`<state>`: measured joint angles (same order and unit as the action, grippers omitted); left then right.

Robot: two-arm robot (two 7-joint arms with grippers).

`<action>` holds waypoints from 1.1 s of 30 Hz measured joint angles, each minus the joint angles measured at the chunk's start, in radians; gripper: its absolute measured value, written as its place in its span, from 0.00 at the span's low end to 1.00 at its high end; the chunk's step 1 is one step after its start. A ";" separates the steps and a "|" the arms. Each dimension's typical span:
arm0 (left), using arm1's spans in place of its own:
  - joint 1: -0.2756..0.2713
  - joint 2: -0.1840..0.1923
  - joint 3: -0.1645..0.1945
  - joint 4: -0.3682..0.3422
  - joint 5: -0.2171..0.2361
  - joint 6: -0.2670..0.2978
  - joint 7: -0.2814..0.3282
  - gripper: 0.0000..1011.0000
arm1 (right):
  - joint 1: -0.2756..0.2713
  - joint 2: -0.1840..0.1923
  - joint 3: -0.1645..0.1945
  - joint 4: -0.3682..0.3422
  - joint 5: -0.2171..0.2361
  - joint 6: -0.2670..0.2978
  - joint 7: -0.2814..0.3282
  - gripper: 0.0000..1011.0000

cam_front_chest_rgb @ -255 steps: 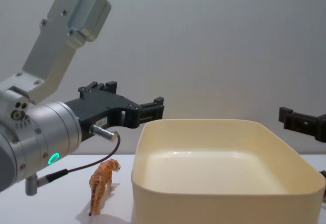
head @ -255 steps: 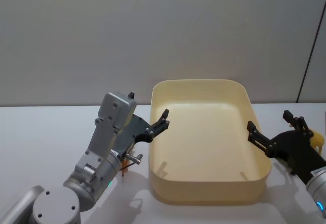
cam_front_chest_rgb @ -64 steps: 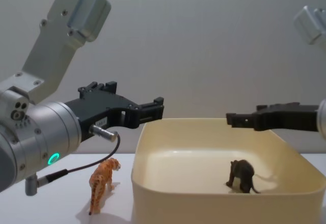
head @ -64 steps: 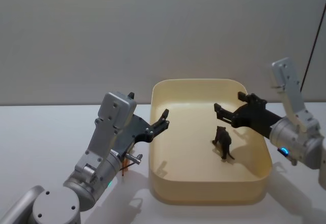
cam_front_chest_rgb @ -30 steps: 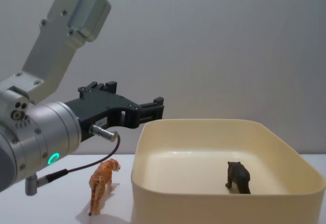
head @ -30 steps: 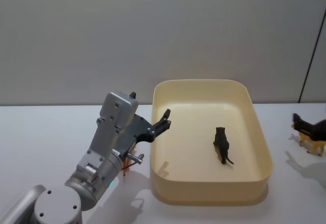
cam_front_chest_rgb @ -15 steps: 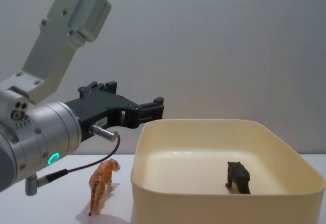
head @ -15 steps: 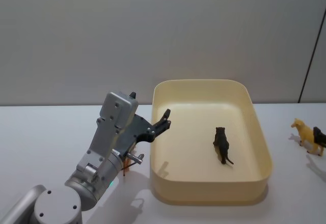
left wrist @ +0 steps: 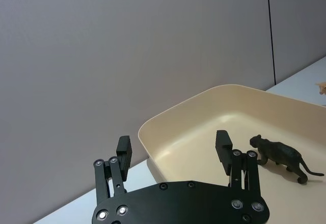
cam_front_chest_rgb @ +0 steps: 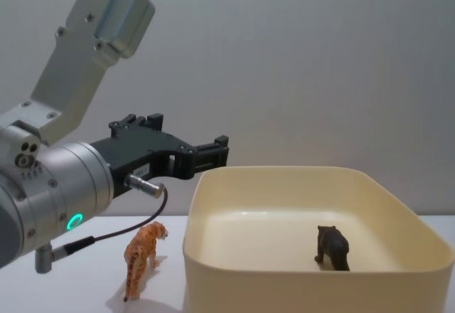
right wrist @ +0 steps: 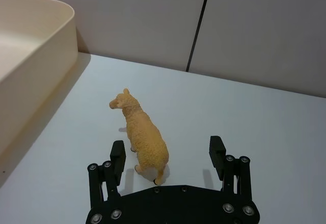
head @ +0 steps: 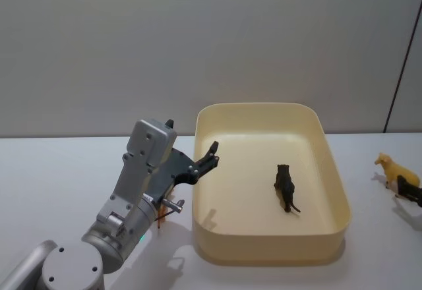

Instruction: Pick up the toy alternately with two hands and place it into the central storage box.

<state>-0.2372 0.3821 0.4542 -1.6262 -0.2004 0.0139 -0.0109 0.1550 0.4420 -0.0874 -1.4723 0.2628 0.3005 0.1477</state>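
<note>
The cream storage box [head: 337,191] stands at the table's middle, with a dark toy animal [head: 285,188] upright on its floor. My left gripper [head: 191,138] hangs open beside the box's left wall, above an orange tiger toy [cam_front_chest_rgb: 143,256] on the table. My right gripper [right wrist: 167,146] is open low over the table, right of the box. Its fingers flank the rear of a yellow lamb toy [right wrist: 144,138] without closing on it. In the head view the lamb [head: 390,169] stands near the right edge, the right gripper's black finger [head: 410,193] just behind it.
The box's rim [cam_front_chest_rgb: 320,270] fills the lower chest view, the dark animal [cam_front_chest_rgb: 333,247] inside. In the left wrist view the box wall [left wrist: 168,132] lies just past my fingers. A dark vertical seam [right wrist: 198,25] runs down the back wall. Bare white table surrounds the lamb.
The right gripper left the dark animal in the box and swung out to the right. It now sits lower behind the lamb. The left arm has not moved.
</note>
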 joint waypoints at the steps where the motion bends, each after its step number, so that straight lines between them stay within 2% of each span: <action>1: 0.000 0.000 0.000 0.000 0.000 0.000 0.000 0.99 | 0.004 -0.002 -0.002 0.006 -0.001 -0.001 0.001 0.99; 11: 0.000 0.000 0.000 0.000 0.000 0.000 0.000 0.99 | 0.063 -0.035 -0.030 0.099 -0.035 -0.015 0.016 0.99; 15: 0.000 0.000 0.000 0.000 0.000 0.000 0.000 0.99 | 0.079 -0.044 -0.038 0.124 -0.043 -0.020 0.021 0.91; 19: 0.000 0.000 0.000 0.000 0.000 0.000 0.000 0.99 | 0.093 -0.052 -0.045 0.145 -0.051 -0.023 0.025 0.78; 23: 0.000 0.000 0.000 0.000 0.000 0.000 0.000 0.99 | 0.101 -0.057 -0.049 0.158 -0.055 -0.025 0.027 0.71; 25: 0.000 0.000 0.000 0.000 0.000 0.000 0.000 0.99 | 0.104 -0.059 -0.050 0.162 -0.057 -0.026 0.028 0.61; 27: 0.000 0.000 0.000 0.000 0.000 0.000 0.000 0.99 | 0.107 -0.060 -0.051 0.167 -0.059 -0.027 0.029 0.58; 28: 0.000 0.000 0.000 0.000 0.000 0.000 0.000 0.99 | 0.109 -0.062 -0.052 0.170 -0.059 -0.027 0.030 0.51; 30: 0.000 0.000 0.000 0.000 0.000 0.000 0.000 0.99 | 0.110 -0.062 -0.053 0.171 -0.060 -0.028 0.030 0.50; 31: 0.000 0.000 0.000 0.000 0.000 0.000 0.000 0.99 | 0.110 -0.062 -0.053 0.171 -0.060 -0.029 0.031 0.44; 33: 0.000 0.000 0.000 0.000 0.000 0.000 0.000 0.99 | 0.110 -0.062 -0.053 0.171 -0.060 -0.031 0.032 0.38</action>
<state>-0.2372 0.3821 0.4542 -1.6262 -0.2003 0.0138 -0.0109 0.2647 0.3797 -0.1404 -1.3015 0.2030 0.2699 0.1795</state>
